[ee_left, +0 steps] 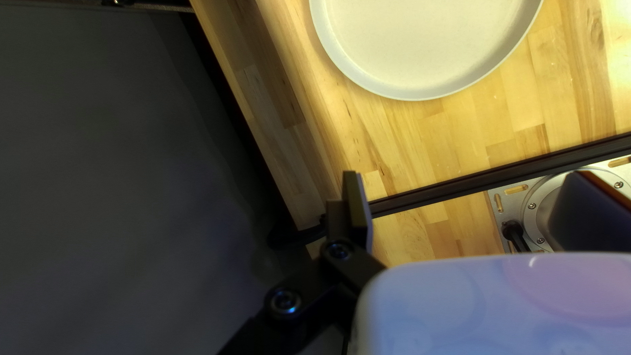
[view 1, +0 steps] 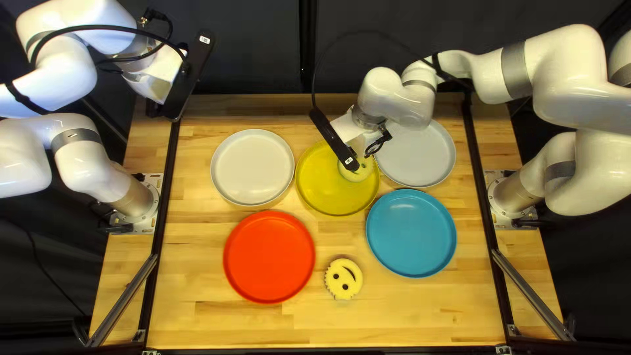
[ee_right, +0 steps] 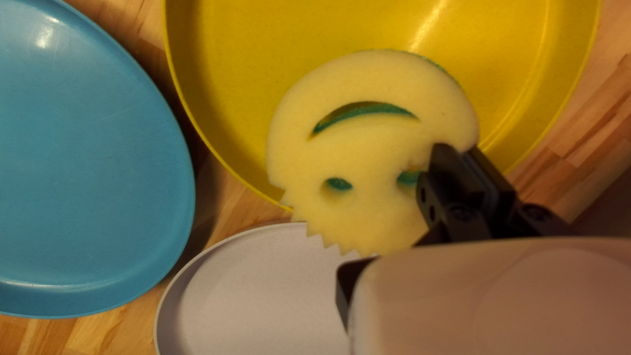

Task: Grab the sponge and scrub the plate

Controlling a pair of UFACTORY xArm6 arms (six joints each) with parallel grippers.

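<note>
A yellow smiley-face sponge (ee_right: 365,148) with a green underside is pinched at its edge by my right gripper (ee_right: 436,197), which is shut on it. The sponge (view 1: 359,171) hangs over the right part of the yellow plate (view 1: 320,192), close to its rim (ee_right: 222,143). Its toothed edge reaches past the rim toward the grey plate (ee_right: 246,296). Whether it presses on the plate I cannot tell. My left gripper (view 1: 170,111) is raised at the far left corner, open and holding nothing. Only one of its fingers (ee_left: 356,207) shows in the left wrist view.
A second smiley sponge (view 1: 343,278) lies on the wood near the front, between the orange plate (view 1: 268,255) and the blue plate (view 1: 410,231). A white plate (view 1: 252,166) sits left of the yellow one, and a grey plate (view 1: 419,155) sits to its right.
</note>
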